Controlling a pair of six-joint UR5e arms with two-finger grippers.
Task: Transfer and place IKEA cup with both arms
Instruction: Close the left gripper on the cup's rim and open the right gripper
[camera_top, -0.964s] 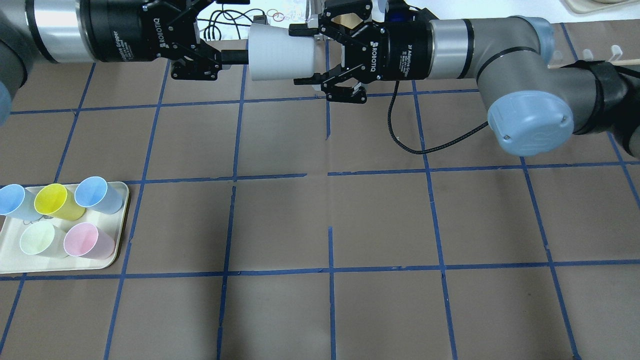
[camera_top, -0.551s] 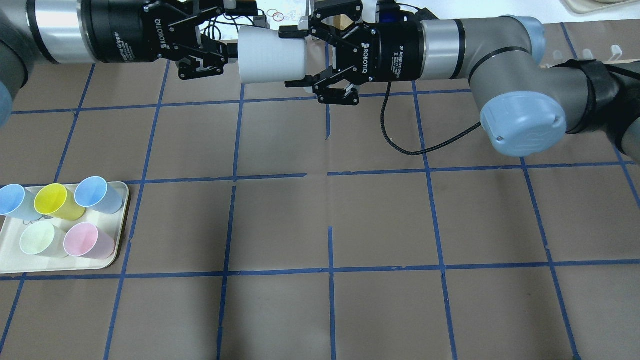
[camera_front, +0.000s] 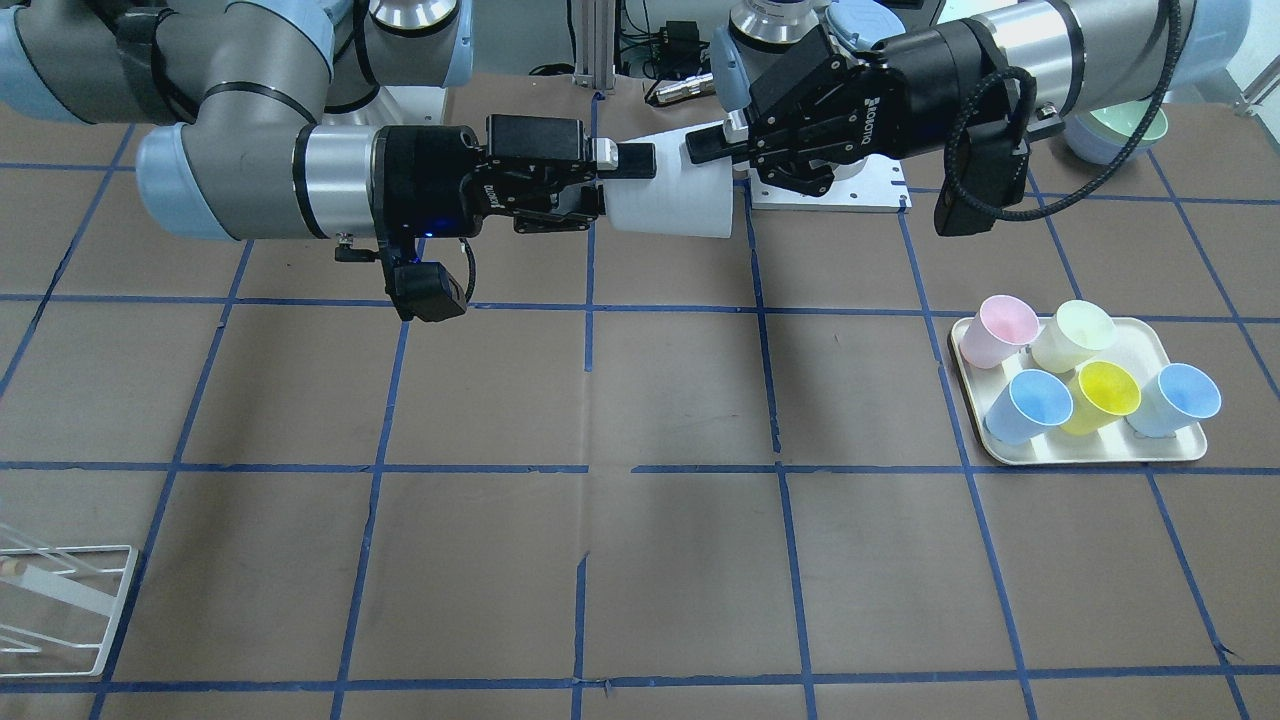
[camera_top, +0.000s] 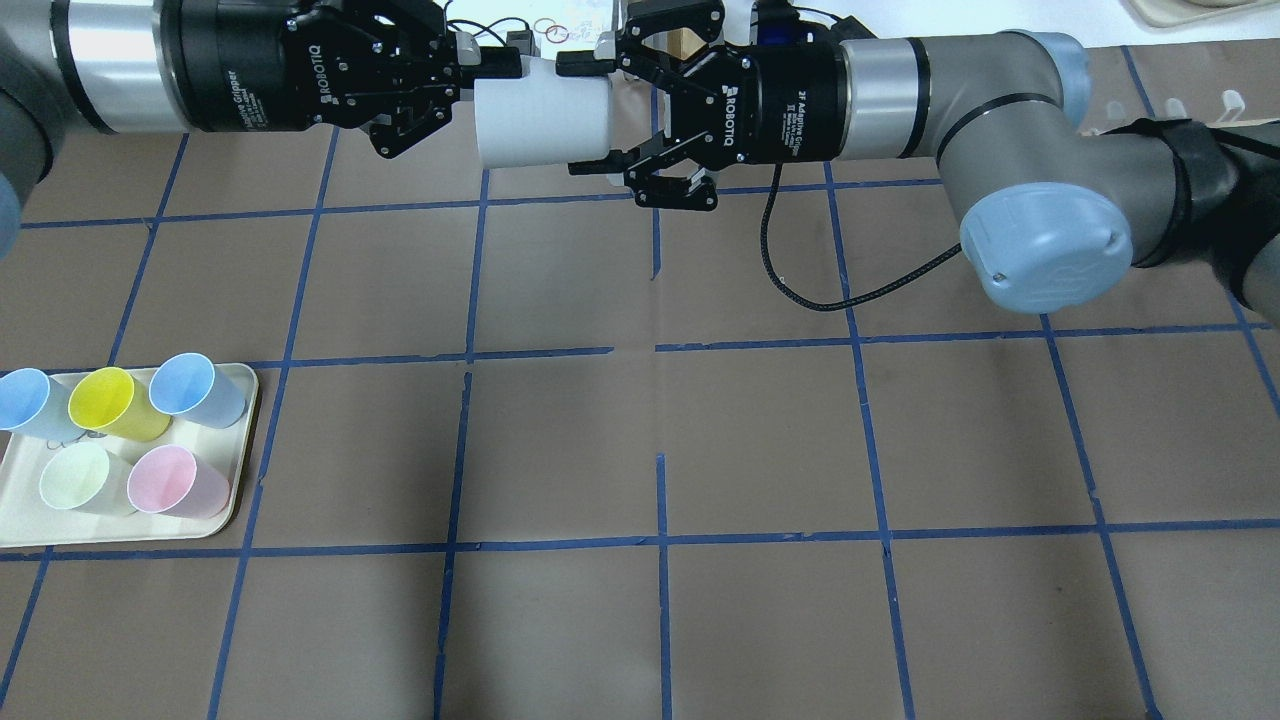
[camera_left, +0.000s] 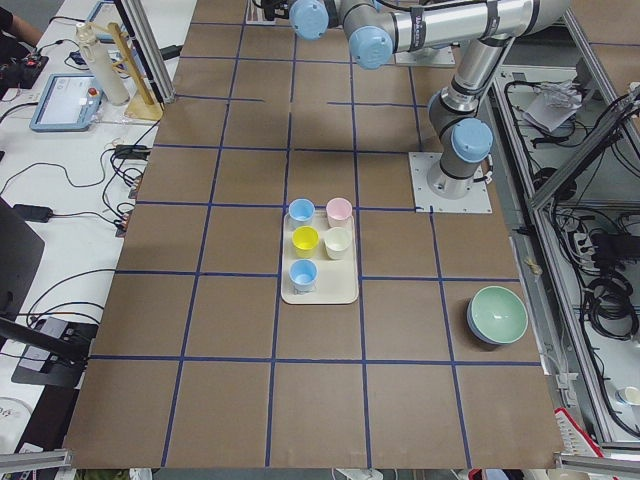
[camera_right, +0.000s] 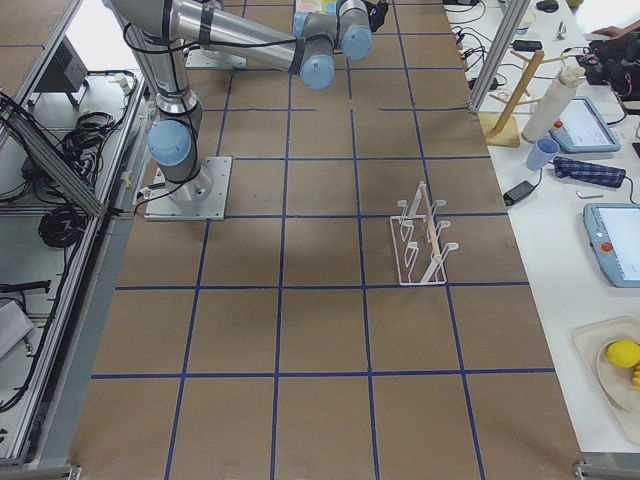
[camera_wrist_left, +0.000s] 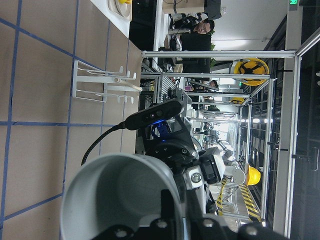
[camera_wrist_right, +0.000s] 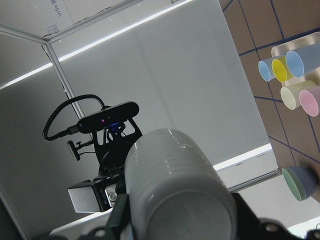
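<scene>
- Cup (camera_top: 540, 122): plain off-white tumbler, tapered, no handle. It lies on its side in the air above the table, between the two grippers. Its mouth faces the left arm and its base faces the right.
- Left arm (camera_top: 110, 65): silver-grey and stretched level. The black left gripper (camera_top: 495, 68) is pinched on the cup's rim, with one finger inside the mouth.
- Right arm (camera_top: 1000, 90): silver-grey with light blue joint caps, elbow bent. The right gripper (camera_top: 585, 115) straddles the cup's base end, its fingers against opposite sides.
</scene>
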